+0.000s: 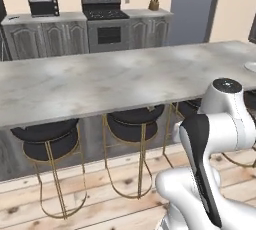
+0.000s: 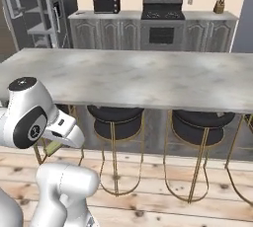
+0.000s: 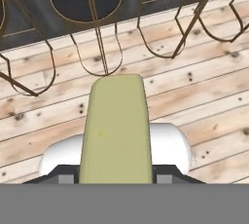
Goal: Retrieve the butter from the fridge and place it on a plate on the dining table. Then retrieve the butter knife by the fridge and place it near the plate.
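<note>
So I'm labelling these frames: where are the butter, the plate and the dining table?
butter (image 3: pixel 115 130): hand view, middle of its top face.
plate (image 1: pixel 251 66): left base view, its rim at the right edge.
dining table (image 2: pixel 148 80): right base view, bare top.

The pale olive butter (image 3: pixel 115 130) (a plain stick) is clamped upright above the wood floor (image 3: pixel 204 96).

Two cameras sit high behind the robot – one on its left, one on its right – and both look forward over the long dining table (image 1: pixel 100 81) (image 2: pixel 148 78) and its stools (image 1: pixel 135 124) (image 2: pixel 116 122), with the stove (image 1: pixel 105 21) (image 2: pixel 162 21) far at the back. The third camera rides on the hand and looks down at the wood floor (image 3: pixel 204 86) – very close to the butter (image 3: pixel 116 130), with stool legs higher in its picture.
</note>
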